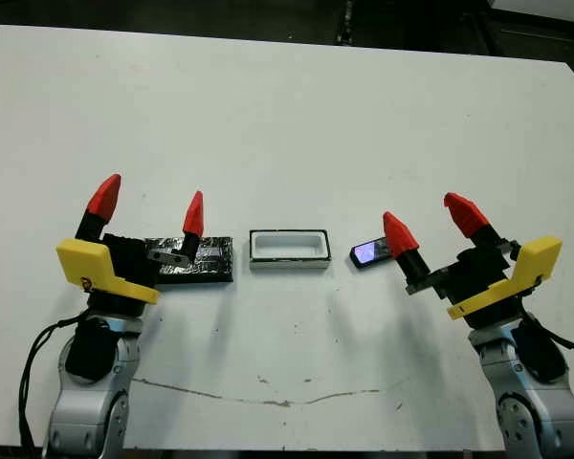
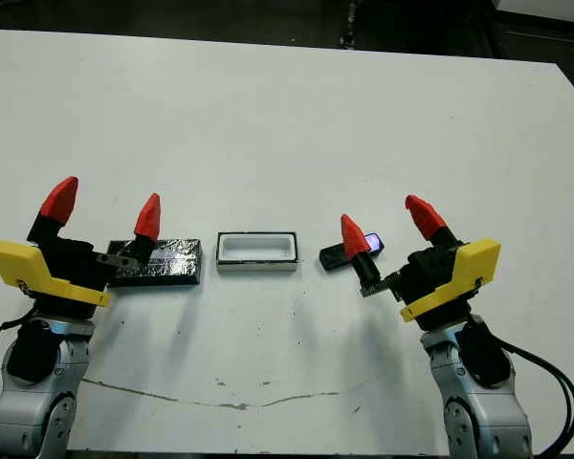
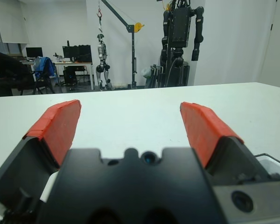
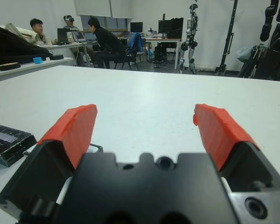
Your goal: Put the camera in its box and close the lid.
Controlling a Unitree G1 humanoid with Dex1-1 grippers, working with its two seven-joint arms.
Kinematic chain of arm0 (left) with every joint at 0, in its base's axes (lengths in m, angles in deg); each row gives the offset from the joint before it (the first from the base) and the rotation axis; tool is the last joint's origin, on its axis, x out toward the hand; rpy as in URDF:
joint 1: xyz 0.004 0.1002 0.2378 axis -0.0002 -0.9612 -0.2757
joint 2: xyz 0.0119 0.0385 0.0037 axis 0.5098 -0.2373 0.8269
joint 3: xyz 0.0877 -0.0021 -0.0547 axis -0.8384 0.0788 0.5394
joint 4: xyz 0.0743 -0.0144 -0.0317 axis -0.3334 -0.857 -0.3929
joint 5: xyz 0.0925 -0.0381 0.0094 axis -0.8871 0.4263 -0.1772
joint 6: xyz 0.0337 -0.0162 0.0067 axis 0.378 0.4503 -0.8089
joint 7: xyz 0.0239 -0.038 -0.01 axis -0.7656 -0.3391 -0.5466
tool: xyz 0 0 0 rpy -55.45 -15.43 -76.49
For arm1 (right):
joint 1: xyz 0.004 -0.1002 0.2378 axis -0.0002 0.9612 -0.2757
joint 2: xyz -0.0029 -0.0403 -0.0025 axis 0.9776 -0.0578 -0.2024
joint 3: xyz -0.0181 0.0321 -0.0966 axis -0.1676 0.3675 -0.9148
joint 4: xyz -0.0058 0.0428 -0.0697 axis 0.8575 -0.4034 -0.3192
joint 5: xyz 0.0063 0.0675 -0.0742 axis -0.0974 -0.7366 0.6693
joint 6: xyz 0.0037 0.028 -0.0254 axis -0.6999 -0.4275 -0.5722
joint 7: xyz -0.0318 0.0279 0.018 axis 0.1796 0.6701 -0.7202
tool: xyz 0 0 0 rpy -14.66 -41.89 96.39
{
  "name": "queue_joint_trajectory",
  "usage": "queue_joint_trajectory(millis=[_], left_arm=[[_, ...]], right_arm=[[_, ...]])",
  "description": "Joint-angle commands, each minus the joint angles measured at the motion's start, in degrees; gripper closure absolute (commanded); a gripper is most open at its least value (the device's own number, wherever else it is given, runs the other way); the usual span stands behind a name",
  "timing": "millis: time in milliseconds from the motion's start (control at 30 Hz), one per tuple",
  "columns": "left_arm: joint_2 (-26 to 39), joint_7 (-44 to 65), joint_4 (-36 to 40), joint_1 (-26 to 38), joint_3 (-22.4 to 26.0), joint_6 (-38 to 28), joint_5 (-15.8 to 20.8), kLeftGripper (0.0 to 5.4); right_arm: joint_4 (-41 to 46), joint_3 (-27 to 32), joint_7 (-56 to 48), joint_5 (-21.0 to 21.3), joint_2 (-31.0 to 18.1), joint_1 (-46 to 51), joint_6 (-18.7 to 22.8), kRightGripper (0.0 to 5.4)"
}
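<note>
With both sets of jaws spread wide and empty, the right gripper (image 1: 429, 218) should shift inward to straddle the camera (image 1: 370, 252), lying just outside its inner finger, squarely before carrying it to the box (image 1: 288, 247) on the worktop (image 1: 287, 115).

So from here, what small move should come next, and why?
Probably shift the open right end effector left and down over the camera. The camera lies on the table by its inner finger, ungrasped, and the box beside it stands empty.
</note>
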Motion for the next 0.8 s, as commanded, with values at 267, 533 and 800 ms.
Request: queue_joint_trajectory(millis=[267, 533, 800], left_arm=[[0.36, -0.06, 0.22, -0.27, -0.15, 0.57, -0.41, 0.0], [0.16, -0.31, 0.3, -0.52, -0.21, 0.43, -0.65, 0.0], [-0.16, -0.22, 0.33, -0.69, -0.19, 0.45, -0.27, 0.0]], right_arm=[[-0.46, 0.11, -0.57, 0.26, -0.92, 0.25, -0.1, 0.01], [-5.74, 5.95, -5.14, 0.71, -10.96, -9.22, 1.99, 0.01], [-25.36, 4.6, -26.71, -0.32, -26.75, -29.87, 3.59, 0.01]])
